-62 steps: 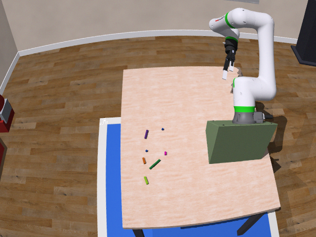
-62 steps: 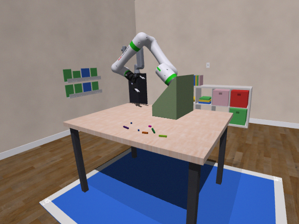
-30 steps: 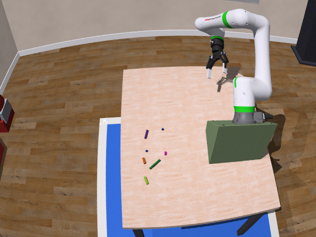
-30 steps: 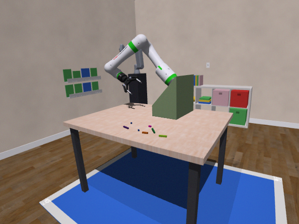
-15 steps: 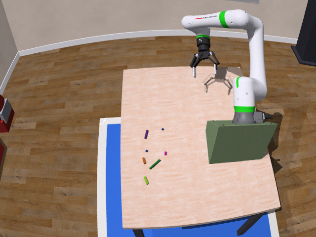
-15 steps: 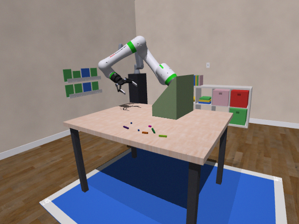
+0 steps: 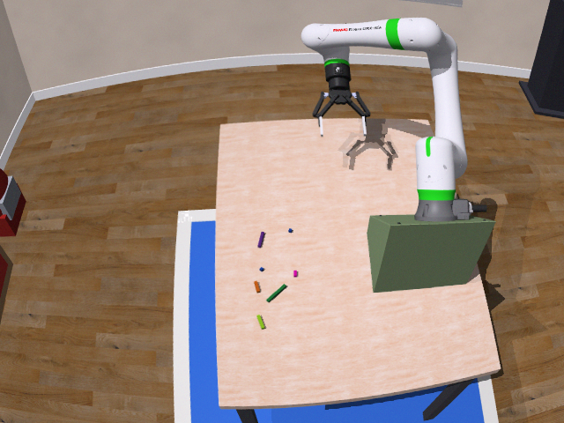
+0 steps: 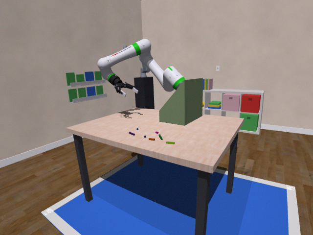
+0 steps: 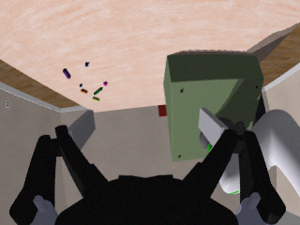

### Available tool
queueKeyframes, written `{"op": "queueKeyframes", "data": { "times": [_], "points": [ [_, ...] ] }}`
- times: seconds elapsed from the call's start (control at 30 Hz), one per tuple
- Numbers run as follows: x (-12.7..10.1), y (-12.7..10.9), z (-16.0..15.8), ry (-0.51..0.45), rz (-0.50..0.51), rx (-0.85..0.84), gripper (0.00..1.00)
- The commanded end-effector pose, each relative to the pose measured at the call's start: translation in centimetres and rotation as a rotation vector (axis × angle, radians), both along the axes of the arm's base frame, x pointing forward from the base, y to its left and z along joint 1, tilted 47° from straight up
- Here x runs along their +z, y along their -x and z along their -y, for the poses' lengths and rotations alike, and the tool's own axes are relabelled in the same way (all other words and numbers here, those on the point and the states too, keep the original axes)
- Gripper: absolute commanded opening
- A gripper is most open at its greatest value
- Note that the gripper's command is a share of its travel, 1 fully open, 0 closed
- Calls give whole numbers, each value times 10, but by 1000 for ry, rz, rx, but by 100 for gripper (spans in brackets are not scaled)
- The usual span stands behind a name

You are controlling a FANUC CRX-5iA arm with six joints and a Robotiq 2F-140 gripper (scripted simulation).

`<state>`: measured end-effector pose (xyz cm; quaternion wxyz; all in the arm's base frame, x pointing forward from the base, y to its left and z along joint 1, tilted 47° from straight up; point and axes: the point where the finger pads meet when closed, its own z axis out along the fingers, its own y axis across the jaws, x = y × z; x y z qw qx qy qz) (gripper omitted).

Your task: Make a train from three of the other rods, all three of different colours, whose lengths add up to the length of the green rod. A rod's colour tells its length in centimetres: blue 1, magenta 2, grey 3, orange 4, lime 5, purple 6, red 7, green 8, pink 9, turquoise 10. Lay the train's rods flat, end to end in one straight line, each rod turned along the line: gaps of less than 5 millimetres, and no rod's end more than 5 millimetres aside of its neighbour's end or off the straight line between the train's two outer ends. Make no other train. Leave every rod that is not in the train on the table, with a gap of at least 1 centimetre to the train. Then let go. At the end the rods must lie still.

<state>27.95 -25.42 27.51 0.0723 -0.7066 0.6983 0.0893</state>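
Top view, writing: red lettering, apparently FANUC, with smaller dark print beside it, on the arm's upper link (image 7: 368, 33), upper right of the frame.
Top view, fingers: the fingers (image 7: 321, 126) (image 8: 135, 90) stand wide open above the table's (image 7: 318, 191) (image 8: 106, 129) (image 9: 127, 28) far edge.
Top view, green rod: dark, straight, slanted, the longest; the green rod (image 7: 276, 293) (image 8: 160, 137) (image 9: 97, 91) lies on the table, left of and below the frame's centre.
Exterior view, other rods: purple rod (image 7: 261, 239) (image 8: 131, 133) (image 9: 67, 73), orange rod (image 7: 257, 286) (image 8: 151, 139) (image 9: 83, 91) and lime rod (image 7: 261, 322) (image 8: 170, 142) (image 9: 96, 98) lie apart, lower centre.
Wrist view, small rods: two blue, one magenta (image 7: 294, 273) (image 8: 157, 132) (image 9: 105, 83), upper left.
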Motion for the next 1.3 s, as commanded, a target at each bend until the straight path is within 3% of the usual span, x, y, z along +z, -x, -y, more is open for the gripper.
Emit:
{"op": "queueKeyframes", "data": {
  "times": [0.0,0.33,0.4,0.43,0.7,0.97,1.0,1.27],
  "points": [
    [-1,-30,-13,24,20,165,100],
    [-2,-84,-50,61,61,482,100],
    [-2,-84,-50,61,61,482,100],
    [-2,-99,-63,71,72,573,100],
    [-3,-136,-101,96,103,816,100],
    [-3,-163,-136,114,128,1008,100],
    [-3,-175,-154,122,140,1100,100],
    [-3,-202,-206,143,171,1344,100]
  ]
}}
